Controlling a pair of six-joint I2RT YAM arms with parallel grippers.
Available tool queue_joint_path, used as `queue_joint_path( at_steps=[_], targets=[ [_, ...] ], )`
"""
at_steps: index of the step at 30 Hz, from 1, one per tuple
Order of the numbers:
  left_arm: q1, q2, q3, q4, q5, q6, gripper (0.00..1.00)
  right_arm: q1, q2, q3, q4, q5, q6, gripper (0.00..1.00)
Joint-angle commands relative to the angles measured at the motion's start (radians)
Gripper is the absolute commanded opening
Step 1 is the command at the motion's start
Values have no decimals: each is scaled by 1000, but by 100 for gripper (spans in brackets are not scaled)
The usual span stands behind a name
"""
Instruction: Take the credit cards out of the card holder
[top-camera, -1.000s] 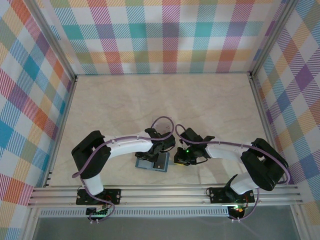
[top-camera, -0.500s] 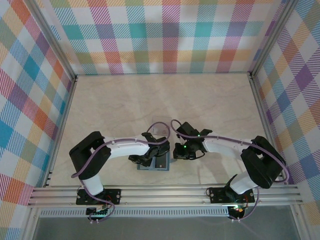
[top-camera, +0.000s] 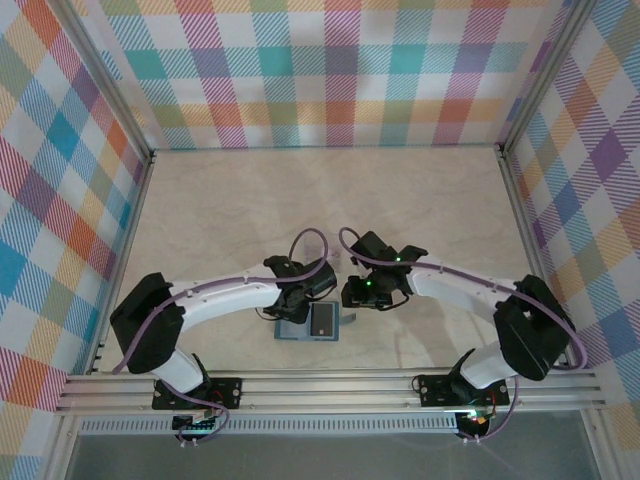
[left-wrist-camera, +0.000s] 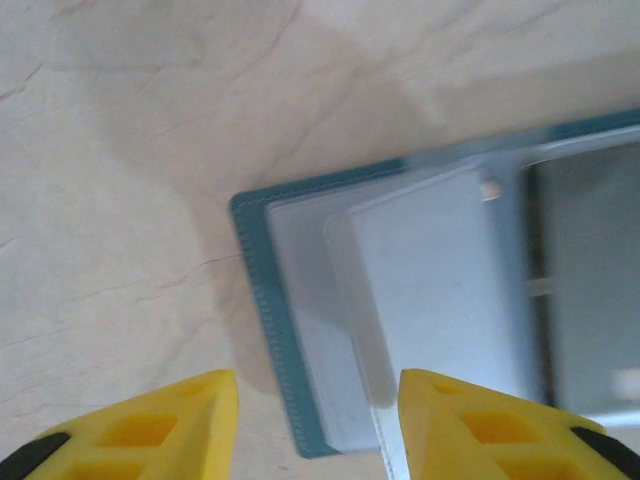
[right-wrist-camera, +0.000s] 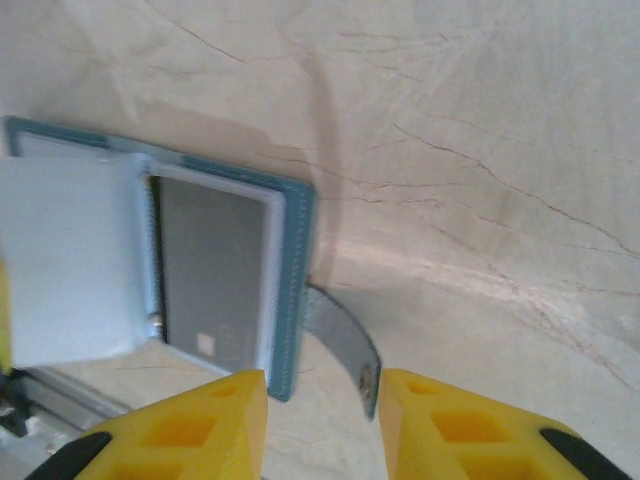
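Observation:
The card holder (top-camera: 295, 331) lies open on the table near the front edge, teal rim (left-wrist-camera: 254, 300) up. A pale credit card (left-wrist-camera: 430, 280) sits in its left half, partly out of the pocket. A dark grey credit card (right-wrist-camera: 210, 255) with a small chip lies in the right half (top-camera: 323, 320). The clasp tab (right-wrist-camera: 342, 335) curls up off the right edge. My left gripper (left-wrist-camera: 315, 405) hovers open over the holder's left corner (top-camera: 298, 305), a thin white card edge beside one finger. My right gripper (right-wrist-camera: 322, 405) is open, its fingers either side of the clasp tab without touching it (top-camera: 358, 300).
The aluminium rail (top-camera: 330, 385) at the table's front edge runs just below the holder. Plaid walls (top-camera: 320, 70) close in the back and both sides. Bare marble tabletop (top-camera: 320, 200) stretches behind both arms.
My right gripper has opened and drawn back a little from the holder. The left gripper has stayed nearly in place over the holder's left half, which now lies open wider.

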Motion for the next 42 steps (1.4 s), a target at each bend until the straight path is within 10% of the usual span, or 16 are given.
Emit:
queue_joint_path(
  at_steps=[1,9,24,31,42],
  targets=[
    [16,-26,40,58,121,16,43,5,-66,-30,53,-74,83,36],
    [30,53,59,222,321,-1,31,29,-20,-132,265,-204,216,33],
    [44,63,24,158,255,18,21,47,114,-133,350,-244,227,29],
    [45,77,-10,272,380,-32,17,47,50,-110,160,-56,194,27],
    [-24,207,132,166,269,-34,38,45,-37,-136,51,51,163,40]
  ],
)
